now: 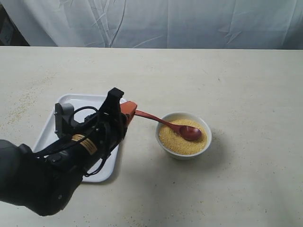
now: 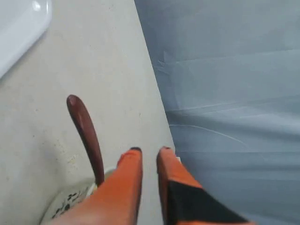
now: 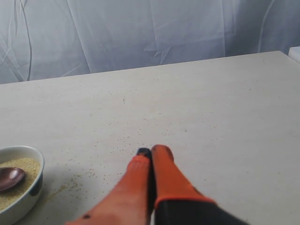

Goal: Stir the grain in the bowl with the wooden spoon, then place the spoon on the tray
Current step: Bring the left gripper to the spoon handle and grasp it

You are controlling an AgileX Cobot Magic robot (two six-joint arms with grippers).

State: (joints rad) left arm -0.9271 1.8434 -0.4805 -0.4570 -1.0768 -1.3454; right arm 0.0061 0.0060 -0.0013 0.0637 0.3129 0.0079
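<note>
Nearest the lens: working with the left arm (image 1: 47,179), holding the left gripper (image 2: 149,150) poised just beside the bowl (image 1: 183,156), on the side facing the tray (image 1: 49,132). Showing a narrow slit between the fingers (image 2: 129,173), with nothing seen in it. Finding the handle of the wooden spoon (image 1: 163,122) running along the outside of one finger, not between the two; contact not determinable. Resting the spoon head in the grain (image 1: 177,142) inside the bowl, handle slanting out over the rim. Parking the right gripper (image 3: 151,151) clear of the bowl, fingers pressed together on nothing.

Judging the step as taking hold of the handle. Recommending:
- widening the slit, centring the handle in it, and clamping well outside the bowl rim;
- stirring in slow circles with the head low in the grain;
- avoiding rim contact likely to shove the bowl across the table (image 1: 236,94);
- noting loose granules (image 3: 70,185) on the table near the bowl.
</note>
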